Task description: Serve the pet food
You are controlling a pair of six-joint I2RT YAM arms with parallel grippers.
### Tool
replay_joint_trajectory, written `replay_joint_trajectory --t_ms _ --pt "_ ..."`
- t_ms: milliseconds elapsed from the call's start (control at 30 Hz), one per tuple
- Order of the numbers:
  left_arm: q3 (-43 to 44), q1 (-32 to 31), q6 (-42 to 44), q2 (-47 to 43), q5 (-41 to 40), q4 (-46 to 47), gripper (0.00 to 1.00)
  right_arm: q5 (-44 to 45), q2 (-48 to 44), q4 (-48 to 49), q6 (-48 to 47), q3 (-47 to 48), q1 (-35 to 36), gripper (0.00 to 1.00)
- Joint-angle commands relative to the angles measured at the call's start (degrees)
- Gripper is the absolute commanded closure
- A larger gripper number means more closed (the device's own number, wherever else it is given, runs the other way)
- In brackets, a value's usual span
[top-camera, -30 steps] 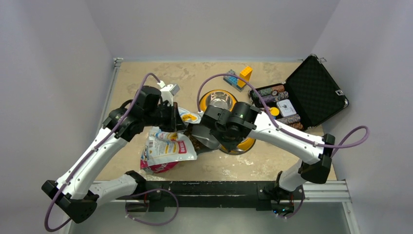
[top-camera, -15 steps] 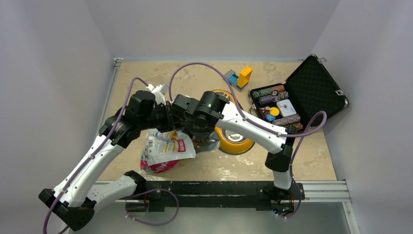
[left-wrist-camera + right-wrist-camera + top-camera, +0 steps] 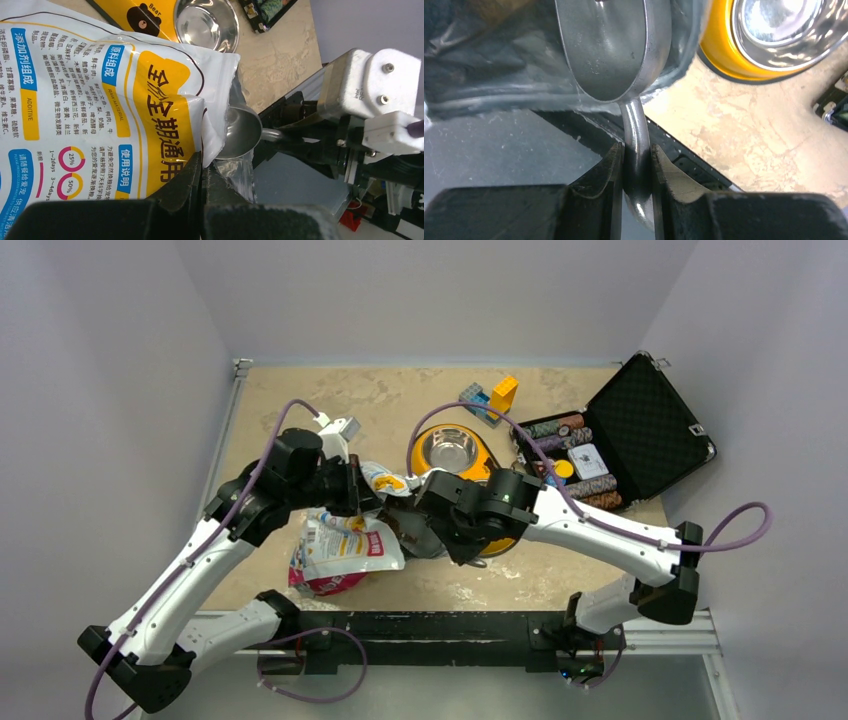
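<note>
Now the left hand [image 3: 202,175] pinches the bag [image 3: 100,100] by its rim, mouth facing right. The right hand [image 3: 638,165] grips the scoop [image 3: 609,45] by its handle, empty cup at that mouth, pet food [image 3: 401,528] just inside. The bowl [image 3: 784,25] waits beyond.

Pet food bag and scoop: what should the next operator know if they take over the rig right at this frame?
Left gripper: shut on the open edge of the bag, holding its mouth open.
Right gripper: shut on the handle of the scoop, whose cup is at the bag mouth.
Steel bowl sits in the yellow feeder beyond the bag; no kibble seen in it.
Done: bag open, scoop in hand.
Left: fill the scoop, carry it to the bowl, tip it.
</note>
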Motion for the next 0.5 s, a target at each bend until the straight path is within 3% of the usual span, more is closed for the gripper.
replay_joint_trajectory --t_ms 0,133,267,367,467 --pt "1.4 -0.8 3.4 -1.7 11.0 7.5 1.0 -0.3 -2.1 -5.1 2.3 0.1 0.1 1.0" --pt "-1.2 -0.8 0.6 -2.0 12.9 11.9 1.0 -2.4 1.7 -2.6 1.1 2.5 0.1 1.0" --pt "-3.1 -0.8 -4.1 -1.7 13.6 16.2 1.0 -5.7 12.1 1.3 -0.4 15.0 -0.2 1.0" --pt "-4.0 -0.5 -6.9 -2.3 11.8 17.0 1.0 -12.4 18.9 9.8 0.4 25.0 -1.5 1.0" --pt "-3.9 0.8 -6.5 -7.2 5.5 14.1 1.0 -19.0 18.0 23.0 2.3 21.7 -3.9 1.0"
